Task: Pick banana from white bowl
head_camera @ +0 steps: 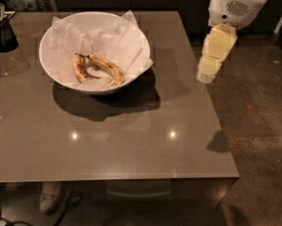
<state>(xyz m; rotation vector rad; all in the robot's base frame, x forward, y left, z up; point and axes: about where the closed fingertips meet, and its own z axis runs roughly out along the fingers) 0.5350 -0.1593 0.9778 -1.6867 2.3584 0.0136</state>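
The banana (108,68) lies in the white bowl (46,68) on crumpled paper (124,41), right beside a shorter, browner banana (79,68). The bowl sits on the grey bench (131,140). The claw (206,73) hangs by the bench's right edge (well apart from the bowl). I cannot tell if it is open or closed.

The gripper (207,72), beside the worktop's (131,145) right edge, shows only as a pale block; its arm (235,4) is cut off at the top.
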